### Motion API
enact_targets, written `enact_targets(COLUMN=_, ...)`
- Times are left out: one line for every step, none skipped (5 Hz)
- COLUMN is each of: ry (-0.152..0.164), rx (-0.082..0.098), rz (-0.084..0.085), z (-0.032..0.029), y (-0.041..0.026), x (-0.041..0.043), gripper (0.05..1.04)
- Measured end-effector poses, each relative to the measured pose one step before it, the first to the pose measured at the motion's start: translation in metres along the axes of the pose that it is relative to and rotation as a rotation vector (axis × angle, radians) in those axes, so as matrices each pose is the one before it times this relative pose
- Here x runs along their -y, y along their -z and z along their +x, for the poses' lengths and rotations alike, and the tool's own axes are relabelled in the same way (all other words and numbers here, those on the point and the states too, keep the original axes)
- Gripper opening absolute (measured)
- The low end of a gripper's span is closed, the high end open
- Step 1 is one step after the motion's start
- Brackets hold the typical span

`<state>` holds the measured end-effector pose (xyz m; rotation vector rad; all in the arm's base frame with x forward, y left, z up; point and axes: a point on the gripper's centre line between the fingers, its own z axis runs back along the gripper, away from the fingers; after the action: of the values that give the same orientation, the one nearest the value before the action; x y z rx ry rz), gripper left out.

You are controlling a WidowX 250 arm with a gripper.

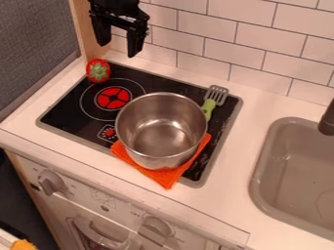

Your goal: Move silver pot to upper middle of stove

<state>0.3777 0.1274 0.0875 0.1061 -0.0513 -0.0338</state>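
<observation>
Orange square cloth point(168, 179) at five o'clock on the black glass stove point(62, 112), and the silver metal pot point(161, 132) sits right on it! At eleven, the black two-finger gripper point(118, 49) hangs, fingers point(136, 43) parted, empty, likely to straddle its rim.

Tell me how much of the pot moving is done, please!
None of it looks done: the round silver metal pot sits on the orange cloth, toward the front right of the flat black stove. Nothing is in hand: the black robot claw is open and empty, up near the stove's back left corner. Left to do: grab the pot, lift it and put it at the upper middle.
</observation>
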Motion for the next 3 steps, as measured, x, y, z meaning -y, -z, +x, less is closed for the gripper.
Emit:
enact_targets(ry=0.0063, rx=-0.0382, rz=-0.0314, z=-0.00526, y=0.01624, x=0.00680, gripper=1.001)
enact_targets(ry=0.0719, rx=0.0496, rz=-0.0873, z=-0.00745, y=-0.00783, x=0.03237, gripper=1.000)
enact_targets(ry=0.0871, rx=0.0950, rz=0.0062, z=0.00172, y=-0.03927, x=0.02412, gripper=1.000)
